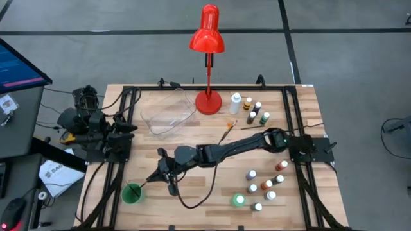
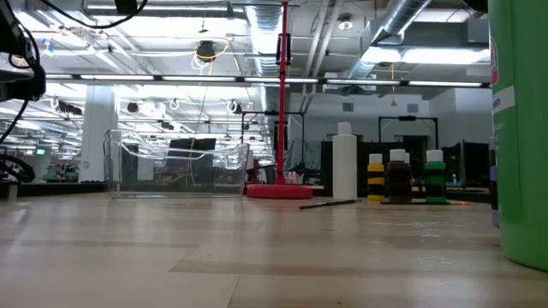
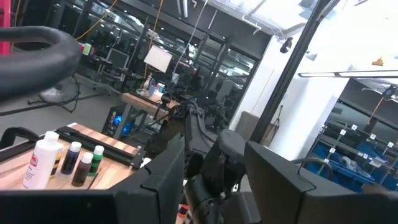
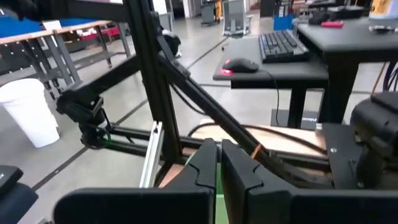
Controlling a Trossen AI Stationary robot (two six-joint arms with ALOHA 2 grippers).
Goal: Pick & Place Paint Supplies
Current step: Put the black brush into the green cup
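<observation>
My right gripper reaches across the table toward its near left and is shut. A thin dark brush sticks out of its tips toward a green cup, which shows as a green strip below the fingers. Another brush lies flat mid-table. Small paint bottles stand at the back right and near right. My left gripper is open with nothing in it, parked above the table's left edge. My right gripper holds the brush at its upper end, at the fingertips. The brush slants down from there toward the near left, and its lower end is at the green cup's rim. The wrist view hides the place of contact behind the shut fingers.
A clear plastic bin sits at the back left, with the red lamp's base beside it. A bright green bottle stands near the front edge. A black cable loops below the right arm.
</observation>
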